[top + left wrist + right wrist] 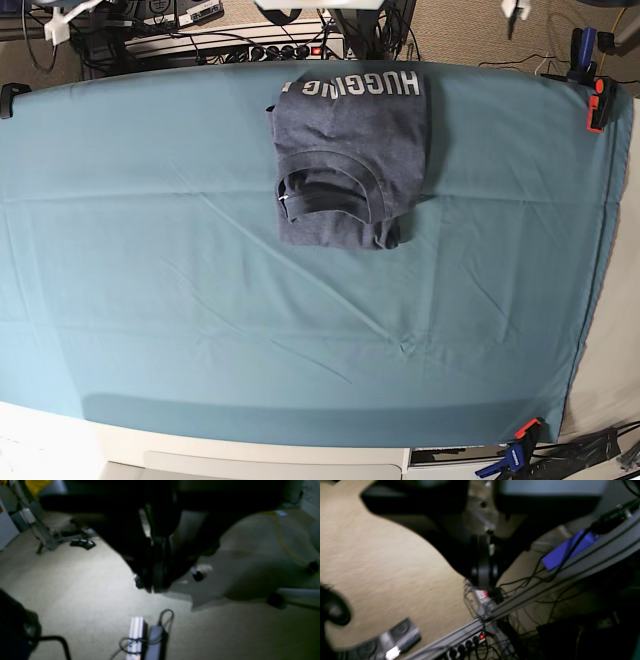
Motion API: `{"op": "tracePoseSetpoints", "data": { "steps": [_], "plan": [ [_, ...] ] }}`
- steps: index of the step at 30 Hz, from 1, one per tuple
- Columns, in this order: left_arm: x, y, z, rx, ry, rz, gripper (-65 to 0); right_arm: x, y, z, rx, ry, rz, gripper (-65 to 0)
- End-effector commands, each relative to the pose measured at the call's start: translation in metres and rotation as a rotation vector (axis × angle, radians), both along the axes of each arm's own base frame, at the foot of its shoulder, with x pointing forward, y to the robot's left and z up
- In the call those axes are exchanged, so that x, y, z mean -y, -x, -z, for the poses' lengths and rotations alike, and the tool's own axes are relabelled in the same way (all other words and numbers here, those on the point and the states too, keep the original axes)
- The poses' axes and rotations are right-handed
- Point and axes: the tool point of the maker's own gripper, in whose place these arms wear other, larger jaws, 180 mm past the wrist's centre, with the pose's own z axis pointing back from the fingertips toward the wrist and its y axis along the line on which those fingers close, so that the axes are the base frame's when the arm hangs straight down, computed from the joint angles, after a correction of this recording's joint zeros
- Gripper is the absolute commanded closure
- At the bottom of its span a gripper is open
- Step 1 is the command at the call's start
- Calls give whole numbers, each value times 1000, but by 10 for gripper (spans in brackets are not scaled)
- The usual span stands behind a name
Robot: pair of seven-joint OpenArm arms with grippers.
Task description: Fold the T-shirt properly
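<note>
Your T-shirt sits on the teal cloth covering the desk, up against the cloth's far edge and a bit right of that edge's midpoint in the base view. It looks like a compact folded rectangle. The collar faces up, toward the near side of the bundle, and the white lettering runs along the far edge, partly wrapped over it. The long axis runs far-to-near across the cloth, not along the edge.

Neither arm shows over the cloth in the base view. Both wrist cameras see carpet and cabling, not the cloth, so both arms hang off the desk and well away from the shirt.

The left hand has its fingers together on nothing, over bare floor. The right hand is the same, fingers closed and empty, above a metal rail and a power strip.

Which arm is nearer, you can't tell from these views. The shirt is off-centre toward the left arm's side, so that arm probably has the shorter reach. From either hand the shirt lies down and inward, over the cloth's far edge.

My read is the fold is done or nearly so. If anything remains, it's squaring the slightly skewed near corner.
</note>
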Motion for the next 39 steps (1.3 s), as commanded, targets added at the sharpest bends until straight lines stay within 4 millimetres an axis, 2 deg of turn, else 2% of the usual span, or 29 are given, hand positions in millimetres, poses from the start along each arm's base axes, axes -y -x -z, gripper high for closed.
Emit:
{"op": "tracePoseSetpoints", "data": {
  "steps": [1,6,10,13,19,24,28,32,34,39],
  "plan": [
    [2,5,1,-9,9,16,0,9,-1,-2,10,12,13,0],
    [24,9,15,-49,53,86,0,10,14,25,-19,-26,142,0],
    [34,4,21,-51,76,108,0,14,22,48,-36,-8,234,0],
    [37,-5,24,-26,80,103,0,20,13,62,-21,21,298,0],
    [37,-22,27,49,81,83,0,18,-13,91,-50,88,276,0],
    [39,-30,29,111,84,56,0,7,-37,120,-118,234,165,0],
    [39,-18,39,92,84,19,0,-7,-53,137,-130,373,29,0],
    [39,-1,57,17,77,-29,0,-12,-62,144,-104,527,-71,0],
    [42,0,66,1,80,-56,0,-17,-63,147,-98,564,-135,0],
    [46,-25,89,71,53,-75,0,-28,-56,156,-69,596,-254,0]
  ]
}}
